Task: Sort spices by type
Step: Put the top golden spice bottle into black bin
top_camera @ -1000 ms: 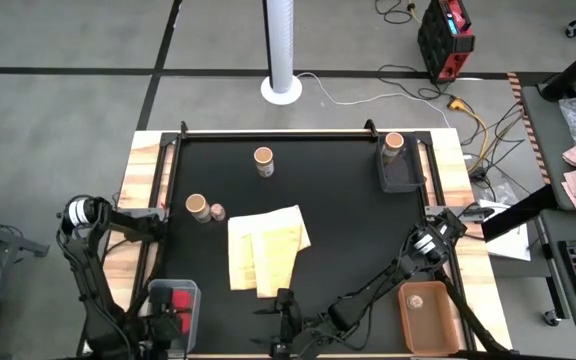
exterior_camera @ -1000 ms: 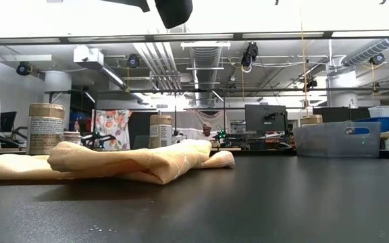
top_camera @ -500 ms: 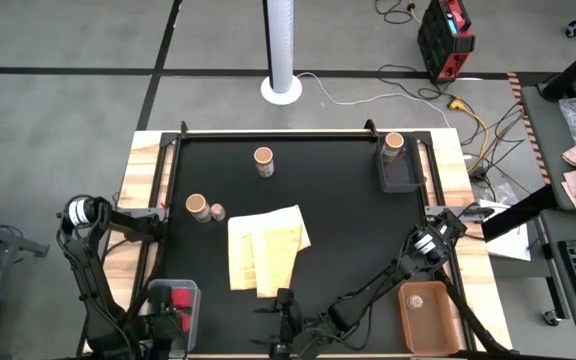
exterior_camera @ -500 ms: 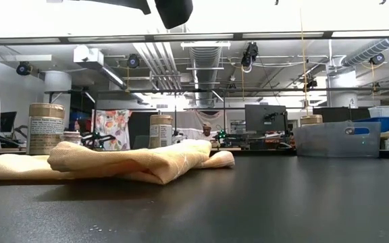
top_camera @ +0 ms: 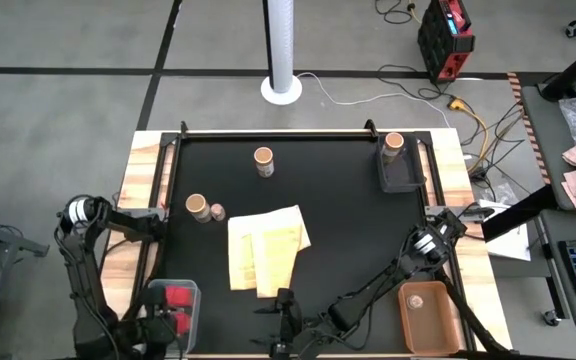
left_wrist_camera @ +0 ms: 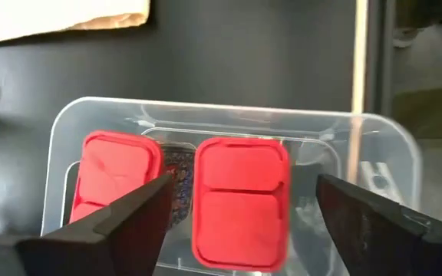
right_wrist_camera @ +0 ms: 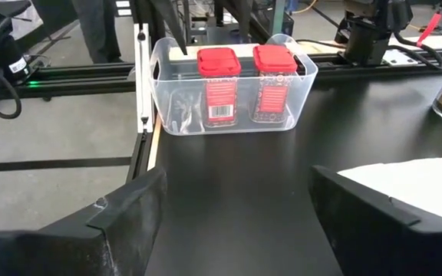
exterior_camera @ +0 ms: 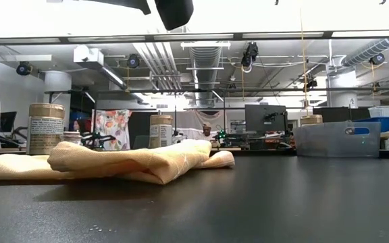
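Red-capped spice containers (left_wrist_camera: pixel 240 199) stood together in the clear bin (left_wrist_camera: pixel 374 153), the left gripper (left_wrist_camera: pixel 240 222) spread above them, release judged complete, next requiring retreat toward the brown-topped jars (top_camera: pixel 197 207).

A robotics lab or workshop: exposed ceiling ducts (exterior_camera: pixel 204 57) and pipes run over long light strips (exterior_camera: pixel 194 35); monitors (exterior_camera: pixel 265 116) sit on benches beyond the black table (exterior_camera: pixel 248 202); cables (top_camera: pixel 468 115) trail over the grey concrete floor (top_camera: pixel 68 100) beside a red power unit (top_camera: pixel 445 38).
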Controlling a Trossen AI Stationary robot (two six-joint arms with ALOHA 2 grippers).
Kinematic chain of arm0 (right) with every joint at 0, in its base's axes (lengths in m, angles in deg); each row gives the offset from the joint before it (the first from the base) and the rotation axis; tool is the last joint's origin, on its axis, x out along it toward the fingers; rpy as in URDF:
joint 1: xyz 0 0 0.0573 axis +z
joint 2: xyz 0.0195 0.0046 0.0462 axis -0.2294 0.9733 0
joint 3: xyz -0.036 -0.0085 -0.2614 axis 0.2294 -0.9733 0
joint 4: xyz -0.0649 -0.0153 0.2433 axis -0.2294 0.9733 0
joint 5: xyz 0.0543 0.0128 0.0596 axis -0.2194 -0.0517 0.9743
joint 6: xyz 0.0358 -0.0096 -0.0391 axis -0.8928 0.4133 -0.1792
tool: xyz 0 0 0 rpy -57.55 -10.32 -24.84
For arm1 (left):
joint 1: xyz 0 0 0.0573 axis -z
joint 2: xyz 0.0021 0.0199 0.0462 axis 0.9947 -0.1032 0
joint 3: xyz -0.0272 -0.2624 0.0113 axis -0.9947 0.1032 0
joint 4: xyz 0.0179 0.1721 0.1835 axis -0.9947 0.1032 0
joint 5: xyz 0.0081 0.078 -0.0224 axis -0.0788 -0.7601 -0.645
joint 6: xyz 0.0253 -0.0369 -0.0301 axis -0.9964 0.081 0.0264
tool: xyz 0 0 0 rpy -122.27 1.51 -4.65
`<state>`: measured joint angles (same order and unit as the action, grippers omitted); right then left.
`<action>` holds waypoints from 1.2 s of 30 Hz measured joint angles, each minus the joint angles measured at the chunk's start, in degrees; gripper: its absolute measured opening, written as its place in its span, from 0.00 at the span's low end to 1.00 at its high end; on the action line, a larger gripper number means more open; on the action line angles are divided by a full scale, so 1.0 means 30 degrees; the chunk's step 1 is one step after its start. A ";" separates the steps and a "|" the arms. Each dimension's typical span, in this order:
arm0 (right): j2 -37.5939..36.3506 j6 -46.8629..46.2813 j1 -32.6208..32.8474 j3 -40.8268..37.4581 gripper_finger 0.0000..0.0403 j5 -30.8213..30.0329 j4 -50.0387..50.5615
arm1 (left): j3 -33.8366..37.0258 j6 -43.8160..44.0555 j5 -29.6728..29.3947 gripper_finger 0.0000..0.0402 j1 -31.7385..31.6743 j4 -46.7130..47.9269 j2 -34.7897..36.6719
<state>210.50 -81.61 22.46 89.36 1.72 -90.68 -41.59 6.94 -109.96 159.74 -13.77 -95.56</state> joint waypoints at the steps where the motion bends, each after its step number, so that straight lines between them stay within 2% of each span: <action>1: -0.0025 -0.0003 0.0000 -0.0007 0.77 0.0028 -0.0005 | -0.0162 0.0000 -0.0007 0.75 -0.0012 0.0132 0.0000; 13: -0.0206 -0.0209 0.0000 -0.0007 0.77 0.0036 -0.0025 | -0.2303 0.1008 -0.0530 0.73 -0.0857 0.2301 0.0000; 23: -0.0206 -0.0798 0.0007 -0.0002 0.73 0.0036 0.0377 | -0.3235 -0.0724 -0.2457 0.73 -0.2280 0.2177 0.0000; 36: -0.0213 -0.2183 -0.0007 -0.0006 0.72 0.0034 0.1702 | -0.3221 -0.4706 -0.4282 0.73 -0.3603 0.1680 -0.0036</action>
<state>209.86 -88.16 22.44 89.34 1.82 -85.58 -51.26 -7.17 -122.80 148.93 -8.73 -95.67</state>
